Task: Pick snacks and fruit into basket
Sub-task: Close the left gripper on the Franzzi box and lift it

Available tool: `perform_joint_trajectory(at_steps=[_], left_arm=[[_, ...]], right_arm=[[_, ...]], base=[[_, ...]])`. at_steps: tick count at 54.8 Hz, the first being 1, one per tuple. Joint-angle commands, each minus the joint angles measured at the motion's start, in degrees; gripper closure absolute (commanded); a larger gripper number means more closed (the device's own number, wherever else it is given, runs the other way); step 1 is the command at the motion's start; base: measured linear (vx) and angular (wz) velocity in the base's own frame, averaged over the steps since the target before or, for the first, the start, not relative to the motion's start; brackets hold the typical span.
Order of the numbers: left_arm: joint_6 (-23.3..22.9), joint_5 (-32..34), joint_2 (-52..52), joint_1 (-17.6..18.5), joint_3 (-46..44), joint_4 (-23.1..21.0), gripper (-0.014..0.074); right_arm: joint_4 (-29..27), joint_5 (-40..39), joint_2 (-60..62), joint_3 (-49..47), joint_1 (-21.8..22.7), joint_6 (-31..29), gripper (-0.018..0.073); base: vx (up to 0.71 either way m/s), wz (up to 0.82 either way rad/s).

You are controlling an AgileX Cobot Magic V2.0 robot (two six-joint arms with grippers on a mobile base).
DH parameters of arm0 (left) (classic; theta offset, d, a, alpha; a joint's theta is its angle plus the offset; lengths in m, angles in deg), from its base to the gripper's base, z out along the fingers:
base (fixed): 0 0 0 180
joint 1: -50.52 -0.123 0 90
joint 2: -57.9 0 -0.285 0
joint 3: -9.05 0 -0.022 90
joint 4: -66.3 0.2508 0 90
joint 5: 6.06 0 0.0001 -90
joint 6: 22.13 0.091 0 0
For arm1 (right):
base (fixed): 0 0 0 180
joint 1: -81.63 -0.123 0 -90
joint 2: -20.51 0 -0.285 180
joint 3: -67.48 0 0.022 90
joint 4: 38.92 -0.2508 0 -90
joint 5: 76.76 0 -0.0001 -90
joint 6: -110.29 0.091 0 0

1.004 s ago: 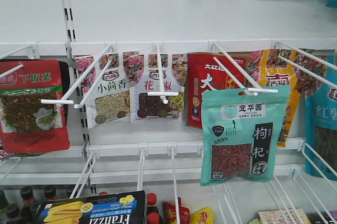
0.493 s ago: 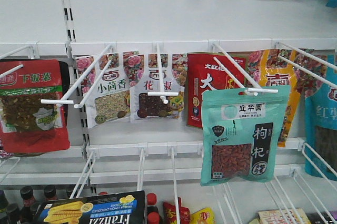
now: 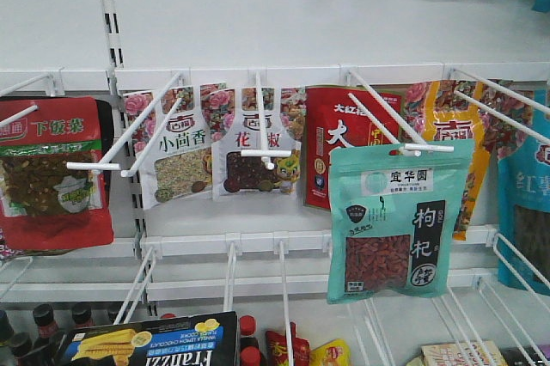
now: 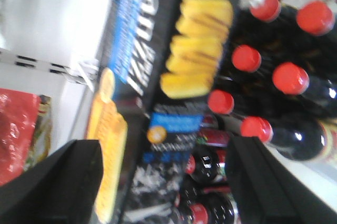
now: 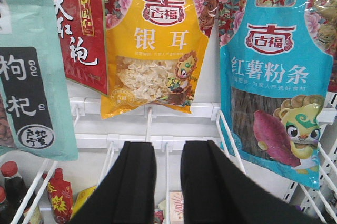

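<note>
The left hand point(image 4: 163, 182) is spread wide; its two black fingers point(image 4: 52, 187) stand at the lower corners of the left wrist view with nothing gripped between them. Past the gap lies the Franzzi box point(image 4: 142, 77), black with a blue panel and a picture of yellow biscuit sticks; the view is blurred, so I cannot tell how close the hand is to it. Just beside the box stand dark bottles point(image 4: 284, 103) with red caps, packed closely together.

In the front view the Franzzi box point(image 3: 146, 344) sits at the bottom edge on a lower shelf, its lettering upside down; dark bottles point(image 3: 43, 323) stand to its left, and more red caps show to its right.

The teal pouch point(image 3: 400, 220) hangs from the front end of a white wire hook point(image 3: 387, 117) – black label on its right side, red berries in the window below; it hangs ahead of the red pouch point(image 3: 344, 151) and the yellow pouch point(image 3: 447, 134) on the back row.

The right hand point(image 5: 168, 182) has its fingers point(image 5: 131, 187) close together, a slim gap showing between them, and it holds nothing. It points at the white rail under the yellow pouch point(image 5: 155, 50); the teal pouch point(image 5: 31, 77) is at the left edge of that view, the blue pouch point(image 5: 274, 77) to the right – neither touches the hand.
</note>
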Motion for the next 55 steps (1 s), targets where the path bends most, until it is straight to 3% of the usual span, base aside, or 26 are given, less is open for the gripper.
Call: perform_joint_trajectory(at_steps=[1,8,16,30,38,55], left_arm=[[-2.5,-2.4,-0.4,1.0,-1.8,5.0,0.0024],[-2.4,-4.7,1.0,2.0,-1.8,5.3,0.0024],[-2.6,-8.3,3.7,2.1,-1.8,10.6,0.0024],[-6.5,-10.0,8.2,2.0,-1.8,13.8,0.0024],[-9.9,-13.0,10.5,2.0,-1.8,19.0,0.0024],[-14.6,-17.2,15.3,2.0,-2.3,19.1,0.0027]], right_arm=[[0.5,-4.7,-0.3,-2.0,-0.1,-0.5,0.0332],[0.5,-4.7,-0.3,-2.0,-0.1,-0.5,0.0332],[0.5,-4.7,-0.3,-2.0,-0.1,-0.5,0.0332],[0.5,-4.7,-0.3,-2.0,-0.1,-0.5,0.0332],[0.5,-4.7,-0.3,-2.0,-0.1,-0.5,0.0332],[0.5,-4.7,-0.3,-2.0,-0.1,-0.5,0.0332]], base=[[0.00,0.00],[0.00,0.00],[0.00,0.00],[0.00,0.00],[0.00,0.00],[0.00,0.00]])
